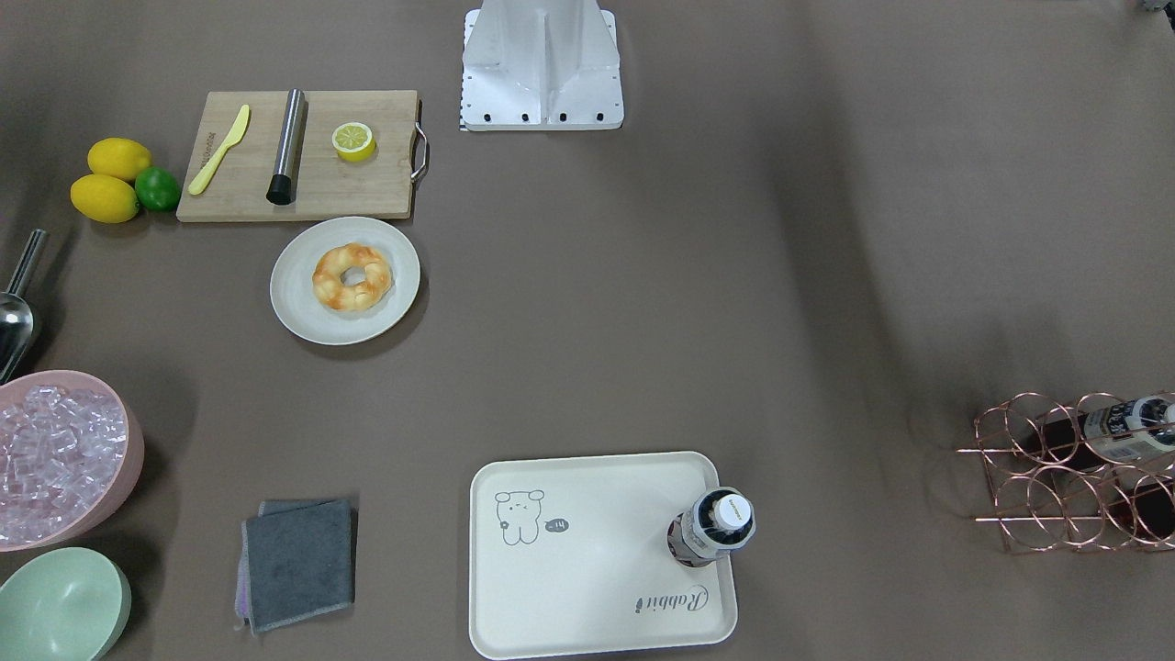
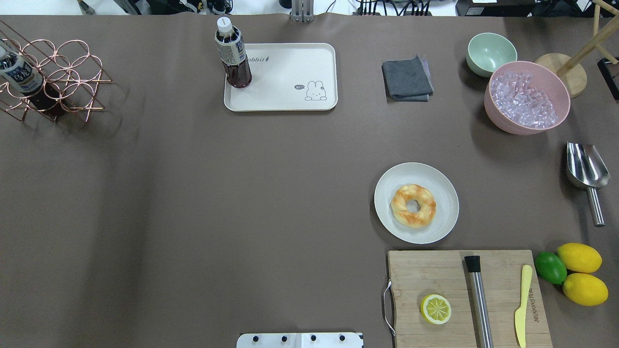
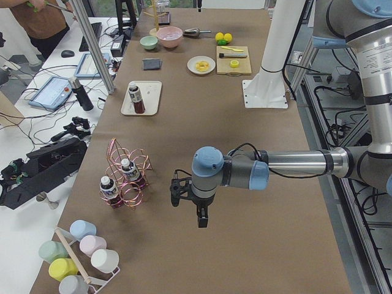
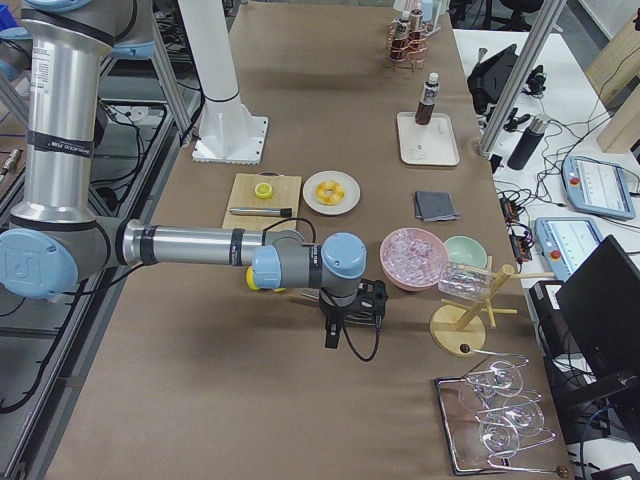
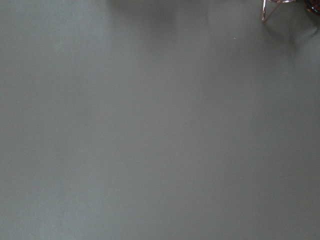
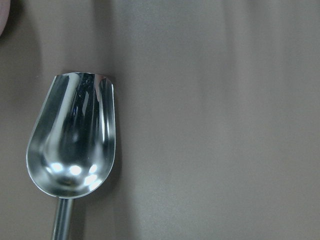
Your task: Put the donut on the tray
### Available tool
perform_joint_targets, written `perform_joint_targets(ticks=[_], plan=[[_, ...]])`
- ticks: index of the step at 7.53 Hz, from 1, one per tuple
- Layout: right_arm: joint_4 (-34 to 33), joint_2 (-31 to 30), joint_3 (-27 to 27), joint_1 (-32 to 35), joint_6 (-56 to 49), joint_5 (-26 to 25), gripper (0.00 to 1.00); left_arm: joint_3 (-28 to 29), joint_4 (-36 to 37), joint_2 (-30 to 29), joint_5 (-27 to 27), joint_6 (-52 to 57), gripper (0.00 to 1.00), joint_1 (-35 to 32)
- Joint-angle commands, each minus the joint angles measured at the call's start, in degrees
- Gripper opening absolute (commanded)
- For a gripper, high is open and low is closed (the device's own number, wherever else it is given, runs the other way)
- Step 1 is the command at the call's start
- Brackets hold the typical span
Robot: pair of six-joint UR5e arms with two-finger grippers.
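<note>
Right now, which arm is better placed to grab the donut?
Right. The donut lies on the plate in the table's right half, near the right gripper over the scoop; the left gripper hangs at the opposite end by the wire rack.

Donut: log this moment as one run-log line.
donut on plate | tray holds bottle | left gripper, right gripper clear of donut

bare grey-brown tabletop (image 5: 150, 130), copper wire rack foot (image 5: 266, 11) at top right

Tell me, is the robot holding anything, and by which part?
Nothing seems held. The donut lies loose on the plate; the left gripper and the right gripper show nothing in them.
</note>
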Motion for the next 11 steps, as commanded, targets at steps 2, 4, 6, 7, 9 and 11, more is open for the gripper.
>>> perform_joint_targets(ticks=[2,4,6,7,9,11], plan=[[0.16,0.00,-0.01,0.07,-0.09,0.05,1.00,-0.15,0.00,0.28,-0.09,0.00,0.98,0.00],[0.16,0.00,0.08,0.07,-0.17,0.05,1.00,-0.06,0.09,0.28,-0.18,0.00,0.98,0.00],[0.08,-0.09,0.17,0.07,-0.09,0.05,1.00,-0.06,0.09,0.28,-0.09,0.00,0.98,0.00],[0.08,0.00,0.17,0.07,0.00,0.14,1.00,-0.06,0.09,0.28,-0.09,0.00,0.98,0.00],[0.25,0.00,0.43,0.07,0.18,0.49,1.00,0.03,0.09,0.19,-0.09,0.00,0.98,0.00],[0.43,0.87,1.48,-0.63,3.05,2.68,1.00,0.12,0.09,0.19,0.00,0.00,0.98,0.00]])
